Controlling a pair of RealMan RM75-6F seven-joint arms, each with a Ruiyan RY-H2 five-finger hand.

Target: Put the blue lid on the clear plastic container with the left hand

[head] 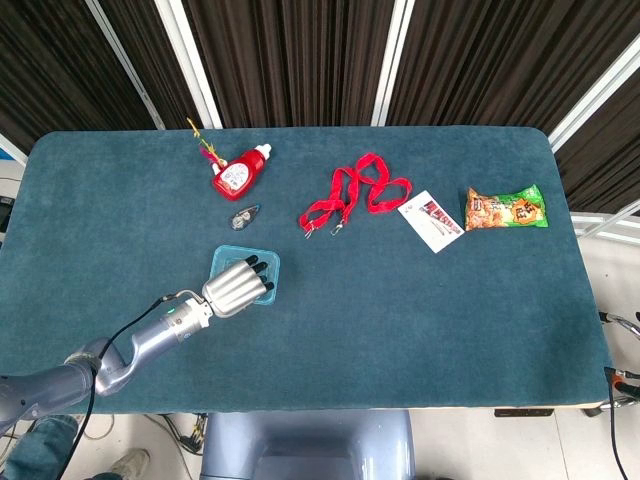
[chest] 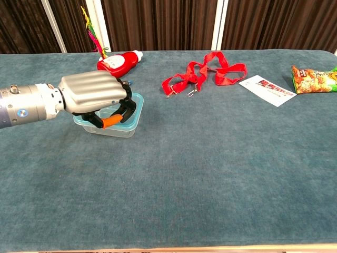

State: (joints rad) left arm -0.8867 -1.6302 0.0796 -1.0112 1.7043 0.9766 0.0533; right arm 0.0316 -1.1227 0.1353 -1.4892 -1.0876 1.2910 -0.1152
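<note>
The clear plastic container [chest: 117, 128] stands on the left part of the table. The blue lid [chest: 138, 100] lies on top of it, its rim and part of its top showing in the chest view and its far, left and right edges [head: 273, 264] in the head view. My left hand [chest: 95, 93] covers the lid from above, seen in the head view as the left hand [head: 240, 285]. Its fingers curl down over the far rim and the orange-tipped thumb presses at the near edge, gripping the lid. The right hand is out of both views.
A red bottle [head: 238, 174] and a small dark object [head: 244, 215] lie behind the container. A red lanyard [head: 352, 195], a white card [head: 430, 220] and a snack bag [head: 505, 208] sit to the right. The table's front edge [chest: 168, 247] is near.
</note>
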